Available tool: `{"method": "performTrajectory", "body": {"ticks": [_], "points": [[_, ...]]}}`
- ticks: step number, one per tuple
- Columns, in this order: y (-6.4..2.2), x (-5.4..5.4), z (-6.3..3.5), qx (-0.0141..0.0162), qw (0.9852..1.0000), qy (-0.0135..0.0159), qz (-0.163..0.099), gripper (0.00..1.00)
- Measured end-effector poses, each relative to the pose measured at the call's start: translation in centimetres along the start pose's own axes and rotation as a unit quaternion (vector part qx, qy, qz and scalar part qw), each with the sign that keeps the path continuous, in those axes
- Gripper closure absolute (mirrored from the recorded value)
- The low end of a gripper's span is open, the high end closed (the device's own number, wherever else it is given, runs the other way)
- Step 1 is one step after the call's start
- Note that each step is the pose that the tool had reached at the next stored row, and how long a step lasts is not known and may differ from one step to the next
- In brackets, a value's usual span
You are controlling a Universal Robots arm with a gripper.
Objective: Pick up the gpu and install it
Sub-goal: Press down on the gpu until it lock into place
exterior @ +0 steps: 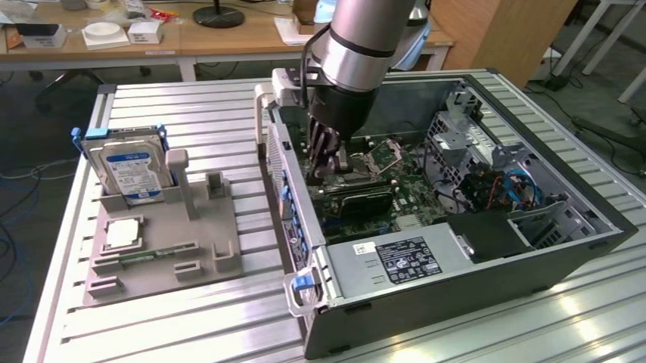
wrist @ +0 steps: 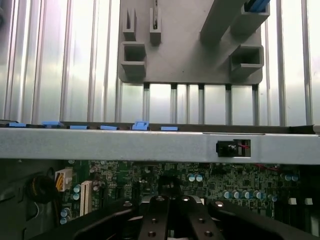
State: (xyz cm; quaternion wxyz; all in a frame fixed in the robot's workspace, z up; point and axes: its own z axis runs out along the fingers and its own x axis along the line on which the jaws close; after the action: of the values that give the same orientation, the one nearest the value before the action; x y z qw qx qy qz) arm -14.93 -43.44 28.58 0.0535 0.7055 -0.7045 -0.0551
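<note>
Inside the open computer case [exterior: 444,227], the jaws stand closed low over the motherboard [exterior: 389,189]. Seen from the exterior view, the gpu [exterior: 358,198] stands upright and dark on that board just beside them; the hard drive [exterior: 129,168] stands on the grey tray [wrist: 185,60] on the counter [exterior: 181,318]. From the wrist, the case wall [wrist: 150,145] crosses the board.

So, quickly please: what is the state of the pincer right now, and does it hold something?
Pincer: closed, down inside the open computer case over the motherboard; whether it holds something cannot be told.
</note>
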Motion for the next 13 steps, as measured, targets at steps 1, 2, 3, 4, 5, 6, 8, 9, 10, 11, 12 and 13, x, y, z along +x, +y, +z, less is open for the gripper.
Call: {"method": "performTrajectory", "body": {"ticks": [1,2,3,4,5,6,8,9,10,11,12,13], "points": [[0.07,0.0,0.01,0.0,1.0,0.0008,0.0,0.9],[0.17,-0.02,0.02,0.0,1.0,0.0016,0.0,0.9],[0.24,-0.05,0.04,-0.0001,1.0,0.002,0.0,0.9],[0.28,-0.09,0.05,-0.0005,1.0,0.0025,0.0,0.9],[0.3,-0.11,0.05,-0.0011,1.0,0.0028,0.0,0.9],[0.31,-0.11,0.05,-0.0019,1.0,0.0029,0.0,0.9],[0.38,-0.11,0.05,-0.0039,1.0,0.0031,0.0,0.9],[0.41,-0.12,0.06,-0.0055,1.0,0.003,0.0,0.9],[0.43,-0.14,0.08,-0.0076,1.0,0.0029,0.0,0.9],[0.45,-0.14,0.08,-0.0101,0.9999,0.003,0.0,0.9],[0.47,-0.14,0.07,-0.0118,0.9999,0.0031,0.0,0.9],[0.48,-0.14,0.07,-0.0127,0.9999,0.0031,0.0,0.9]]}}
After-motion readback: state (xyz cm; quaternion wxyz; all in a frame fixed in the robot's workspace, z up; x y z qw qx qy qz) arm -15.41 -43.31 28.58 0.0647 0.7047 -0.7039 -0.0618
